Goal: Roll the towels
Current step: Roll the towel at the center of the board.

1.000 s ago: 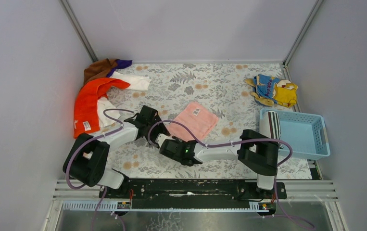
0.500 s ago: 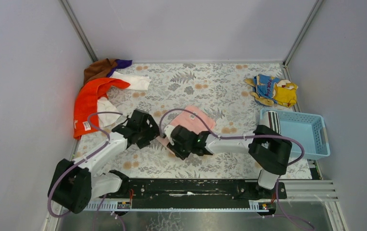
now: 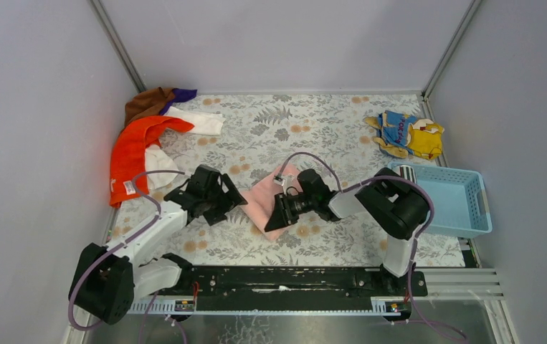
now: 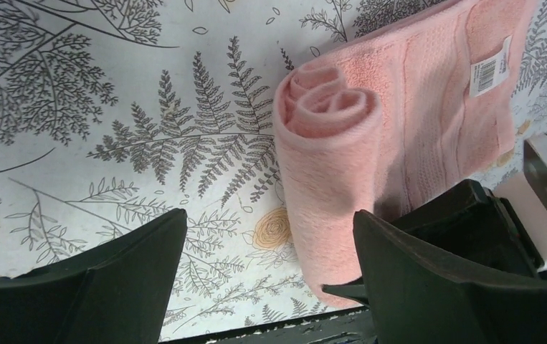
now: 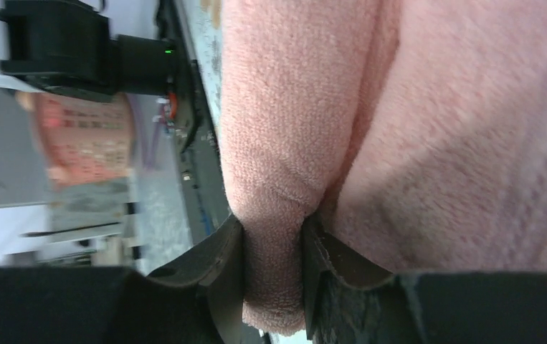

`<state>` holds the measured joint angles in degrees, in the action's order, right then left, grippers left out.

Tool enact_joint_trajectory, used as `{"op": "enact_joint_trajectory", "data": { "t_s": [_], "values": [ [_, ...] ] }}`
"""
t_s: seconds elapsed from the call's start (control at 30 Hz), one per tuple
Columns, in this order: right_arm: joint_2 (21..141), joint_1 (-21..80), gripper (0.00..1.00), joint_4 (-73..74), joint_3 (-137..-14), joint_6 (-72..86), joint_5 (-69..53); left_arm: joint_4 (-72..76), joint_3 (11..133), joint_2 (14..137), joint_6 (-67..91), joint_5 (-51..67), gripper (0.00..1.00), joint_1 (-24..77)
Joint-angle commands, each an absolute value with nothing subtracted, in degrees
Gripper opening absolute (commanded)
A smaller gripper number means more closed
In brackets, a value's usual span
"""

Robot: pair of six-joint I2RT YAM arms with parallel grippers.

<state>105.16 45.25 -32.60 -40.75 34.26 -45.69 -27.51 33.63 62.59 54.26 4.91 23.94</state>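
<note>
Right hand (image 5: pixel 270 240) clamped on one pink towel (image 4: pixel 414 107) — part-rolled | left hand (image 4: pixel 269 215) apart | one orange towel (image 3: pixel 130 154) | one blue basket (image 3: pixel 464 173)

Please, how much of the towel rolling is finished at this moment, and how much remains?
Done: one striped towel seems to sit rolled in the blue basket. In hand: the pink towel is partly rolled; the right claw pinches a fold of it, the left claw stands open near it. Left: finishing this roll, then the heap of orange, brown, purple and white towels, all unrolled.
</note>
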Motion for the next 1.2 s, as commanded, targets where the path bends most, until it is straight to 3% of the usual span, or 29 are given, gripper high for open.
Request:
{"op": "enact_joint_trajectory", "data": {
  "t_s": [0.0, 0.27, 0.43, 0.53, 0.73, 0.97, 1.17],
  "values": [
    [111.52, 41.79, 0.25, -51.54, -35.83, 52.92, -58.55, -21.64, 34.91, 65.9, 54.76, 8.05, 0.85, 23.92],
    [119.15, 39.74, 0.27, -60.52, -34.14, 60.61, -60.08, -17.45, 37.97, 76.86, 54.67, 8.09, 0.77, 25.14],
    [113.73, 39.55, 0.39, -39.28, -36.95, 48.56, -54.93, -17.05, 36.44, 80.55, 54.89, 5.85, 0.71, 25.16],
    [107.4, 39.55, 0.47, -20.43, -40.57, 36.78, -47.15, -16.97, 35.21, 81.91, 54.85, 4.92, 0.7, 25.14],
    [96.91, 40.39, 0.65, -5.12, -43.36, 28.89, -33.57, -16.45, 34.08, 83.97, 54.52, 3.96, 0.69, 25.14],
    [83.94, 50.8, 0.72, 12.76, -52.01, 19.34, -7.69, -16.44, 34.01, 85.22, 54.41, 3.6, 0.69, 25.14],
    [82.35, 63.07, 0.78, 15.1, -56.46, 13.52, 10.63, -17.16, 33.82, 85.3, 54.49, 3.01, 0.69, 25.16]
  ]
}}
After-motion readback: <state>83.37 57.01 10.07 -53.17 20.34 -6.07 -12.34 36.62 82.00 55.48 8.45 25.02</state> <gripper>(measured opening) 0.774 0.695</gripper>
